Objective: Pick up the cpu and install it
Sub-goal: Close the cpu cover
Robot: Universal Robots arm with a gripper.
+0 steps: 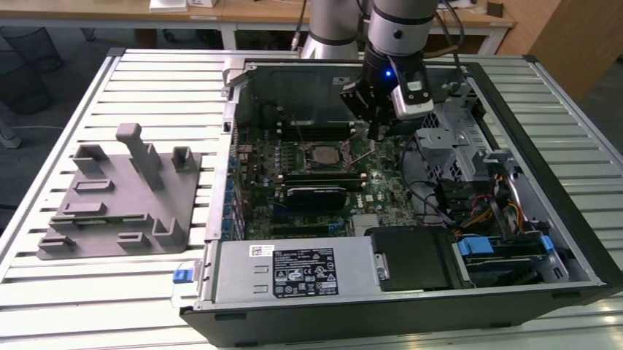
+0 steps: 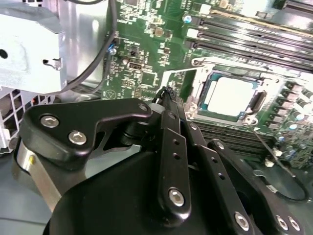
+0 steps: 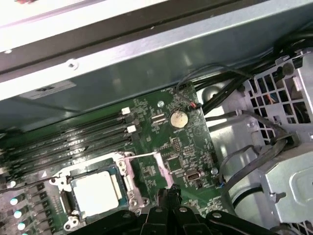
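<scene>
The cpu (image 1: 322, 154), a small square chip with a pale silver top, lies flat in the socket on the green motherboard (image 1: 384, 182) inside the open computer case. It also shows in both wrist views, cpu (image 2: 230, 95) and cpu (image 3: 95, 193). My gripper (image 1: 376, 133) hangs just to the exterior view's right of the socket, low over the board. Its black fingers (image 2: 172, 117) are pressed together with nothing between them; the gripper (image 3: 168, 195) tips sit beside the socket's thin metal lever (image 3: 164, 169), apart from the chip.
The case wall (image 1: 292, 87) rises behind the socket. A metal drive cage (image 1: 453, 146) and loose cables (image 1: 428, 197) crowd the exterior view's right. Memory slots (image 3: 73, 137) run beside the socket. A grey pegged tray (image 1: 122, 197) stands on the slatted table outside the case.
</scene>
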